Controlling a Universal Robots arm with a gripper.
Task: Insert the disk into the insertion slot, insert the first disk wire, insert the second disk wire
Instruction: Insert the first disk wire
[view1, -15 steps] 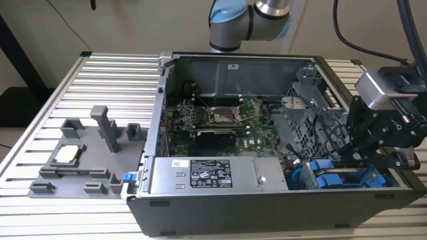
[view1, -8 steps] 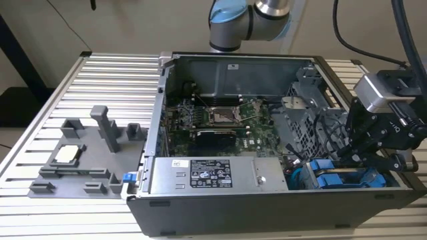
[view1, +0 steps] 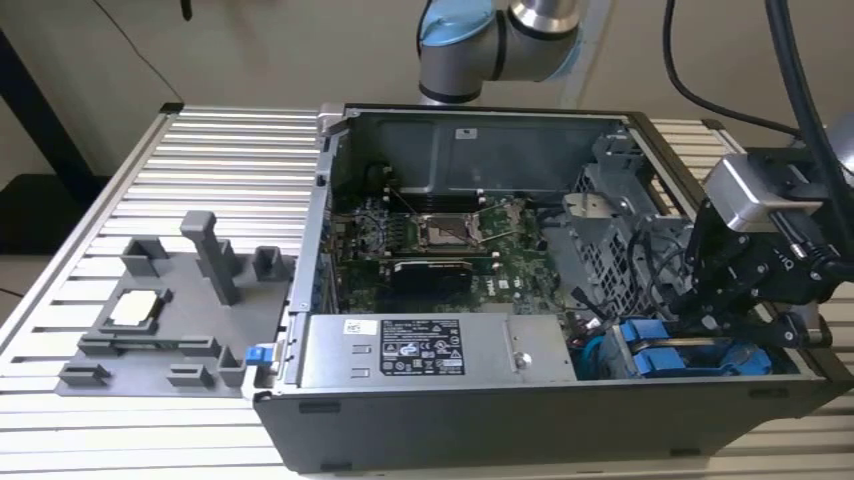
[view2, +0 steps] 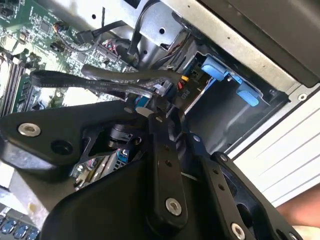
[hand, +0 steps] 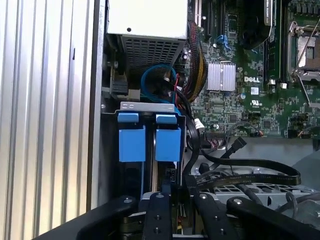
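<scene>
Closest to the exterior camera is the near wall of the open dark-grey metal computer case (view1: 534, 425), just the one case, sat on the ribbed aluminium surface (view1: 174, 150). Right behind that wall, in the near right corner, is the insertion slot (hand: 147, 106), a grey sheet-metal bay with two bright blue plastic carriers in it, side by side. The farther one looks to be the disk (hand: 167, 144), fully seated, its metal body hidden. The nearer is the second blue carrier (hand: 132, 144).

The black end effector (hand: 176, 189) hangs at the bay's right end, in line with the disk, with a small black plug (view2: 141, 102) right at its tip. It's clamped, the fingers nearly together. At least two flat black cables (view2: 75, 80) loop past it.

Room is tight there: the near wall, one big grey box with a white label (view1: 427, 350) to the left, and a perforated grey cage (view1: 601, 240) on the far side. Left of the case the surface is roomier and carries one grey plastic fixture (view1: 160, 320).
</scene>
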